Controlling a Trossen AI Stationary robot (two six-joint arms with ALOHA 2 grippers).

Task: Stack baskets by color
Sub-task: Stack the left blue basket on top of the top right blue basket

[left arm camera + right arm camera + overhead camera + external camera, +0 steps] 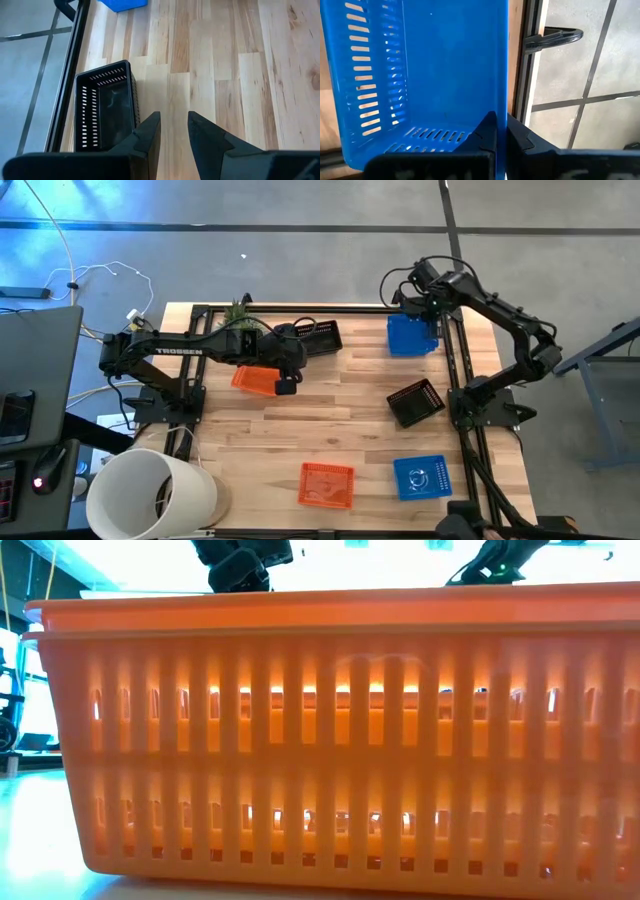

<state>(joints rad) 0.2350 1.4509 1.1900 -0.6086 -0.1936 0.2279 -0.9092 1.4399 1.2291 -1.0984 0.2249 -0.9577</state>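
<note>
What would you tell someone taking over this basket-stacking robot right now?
Left gripper: open and empty, beside the rear orange perforated plastic basket.
Right gripper: shut on the wall of the rear blue perforated plastic basket, at the back right corner.
Others: rear black perforated plastic basket by the back rail, second black basket mid right, front orange basket and front blue basket near the front edge.
Done: same colours lie apart; whether any are already nested cannot be told.
Left: gather each colour into one stack.
</note>
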